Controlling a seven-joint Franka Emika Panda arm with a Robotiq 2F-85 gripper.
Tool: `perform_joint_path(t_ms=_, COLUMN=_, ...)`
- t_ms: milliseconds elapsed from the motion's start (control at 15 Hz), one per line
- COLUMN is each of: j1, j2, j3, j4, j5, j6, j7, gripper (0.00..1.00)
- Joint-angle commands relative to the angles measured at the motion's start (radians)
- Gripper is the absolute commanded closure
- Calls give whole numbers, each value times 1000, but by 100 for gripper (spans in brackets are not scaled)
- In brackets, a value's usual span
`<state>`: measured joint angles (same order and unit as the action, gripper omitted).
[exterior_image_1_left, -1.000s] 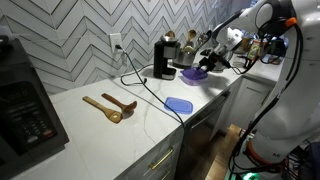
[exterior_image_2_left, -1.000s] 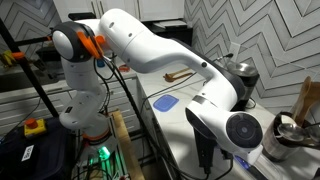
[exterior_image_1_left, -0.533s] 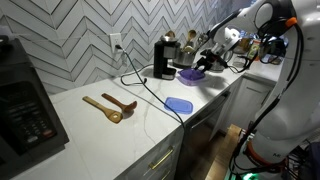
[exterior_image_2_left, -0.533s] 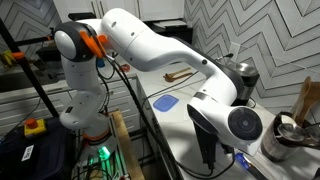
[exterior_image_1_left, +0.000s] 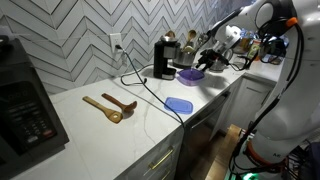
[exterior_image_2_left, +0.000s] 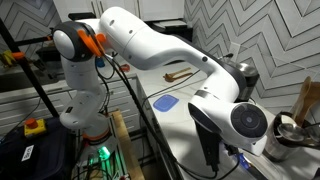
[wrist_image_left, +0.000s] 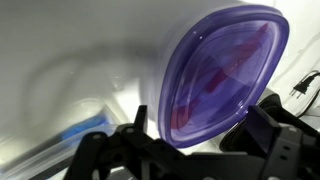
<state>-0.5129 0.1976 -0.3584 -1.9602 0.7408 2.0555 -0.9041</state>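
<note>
1. Wrist view is showing our fingers (wrist_image_left: 190, 150) spread wide and holding nothing, with the purple bowl (wrist_image_left: 220, 75) lying straight ahead between the two dark tips.
2. We are hovering over that bowl, which in an exterior view (exterior_image_1_left: 194, 73) is sitting on the white countertop (exterior_image_1_left: 140, 120) just beside the black coffee maker (exterior_image_1_left: 163, 58), near the far end of the counter.
3. We are judging that a rim grasp suits this step: one finger inside the bowl, one outside, rather than trying to span the whole width.
4. We are keeping the wrist square to the rim, since the translucent wall looks thin and smooth and, in our view, may slip from a skewed pinch.
5. We are watching the black cable (exterior_image_1_left: 140, 82) trailing from the coffee maker; it lies near the bowl and could snag.
6. Farther out, the blue lid (exterior_image_1_left: 179, 104) and the wooden spoons (exterior_image_1_left: 110, 106) are lying well apart from our work.
</note>
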Motion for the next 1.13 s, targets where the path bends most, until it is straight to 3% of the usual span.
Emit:
perform_joint_path(t_ms=0, j1=-8, j2=-59, j3=-43, j4=-8, j5=-100, j6=19, j7=32, gripper=0)
perform_joint_path(t_ms=200, j1=-9, j2=-136, j3=-73, j4=-25, j5=-200, j6=-6, j7=95, gripper=0)
perform_joint_path(t_ms=667, j1=-6, j2=-294, j3=-127, j4=-13, j5=-375, j6=-206, j7=269, gripper=0)
perform_joint_path(t_ms=733, j1=7, j2=-241, j3=-129, j4=14, j5=-320, j6=-155, j7=209, gripper=0)
perform_joint_path(t_ms=1067, j1=11, j2=-280, j3=-143, j4=11, j5=-351, j6=-200, j7=252, gripper=0)
